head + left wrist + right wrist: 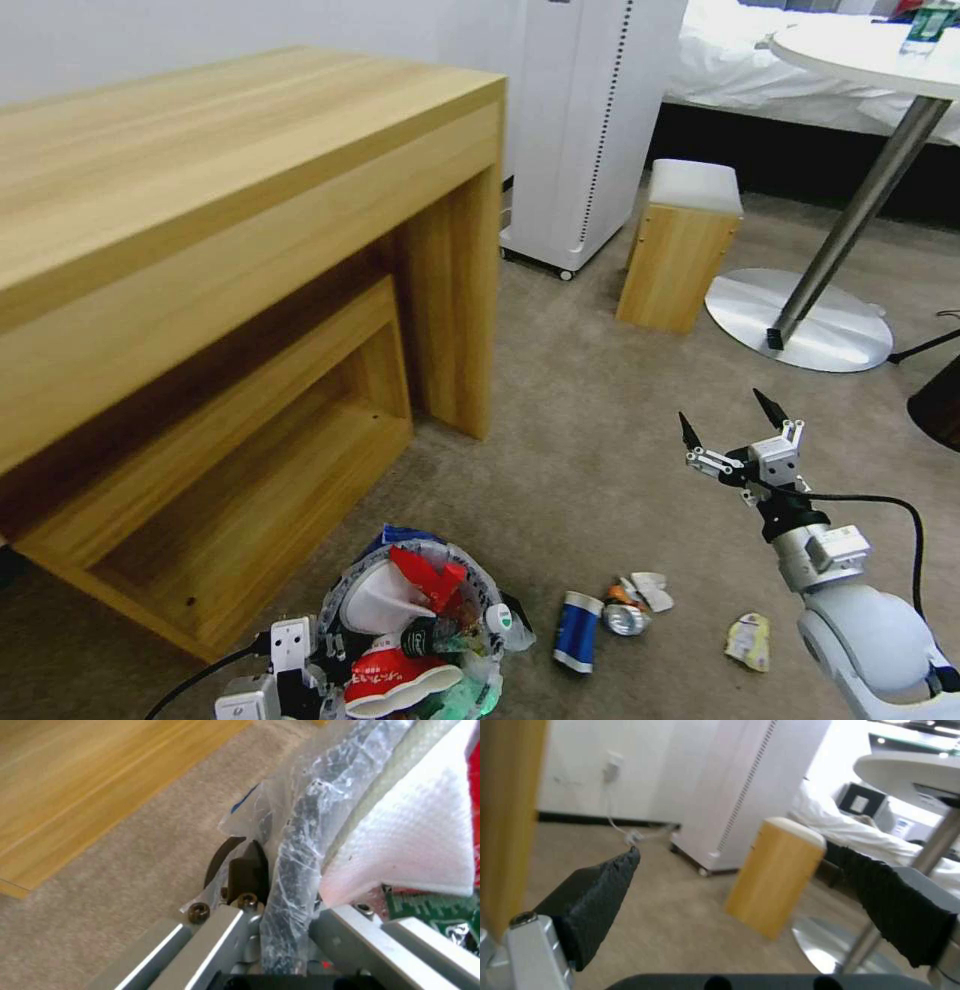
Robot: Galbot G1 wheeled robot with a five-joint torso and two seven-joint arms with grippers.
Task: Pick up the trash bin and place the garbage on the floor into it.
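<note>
up close, left wrist view: left gripper (280, 896) clamped on bag-lined trash bin (295, 843) rim; head view: bin full, right gripper (733, 422) fingers apart.

The room was evenly and brightly lit, with the strongest light on the white bedding (740, 60) well beyond the right gripper (732, 420), where detail washed out. The round steel table base (800, 320) just past that gripper carried a soft glare. Shadow pooled under the light wooden desk (250, 200). Motion blur smeared the desk's near edge (the wrist views were softer still), and straight lines bowed toward the frame edges.
</note>
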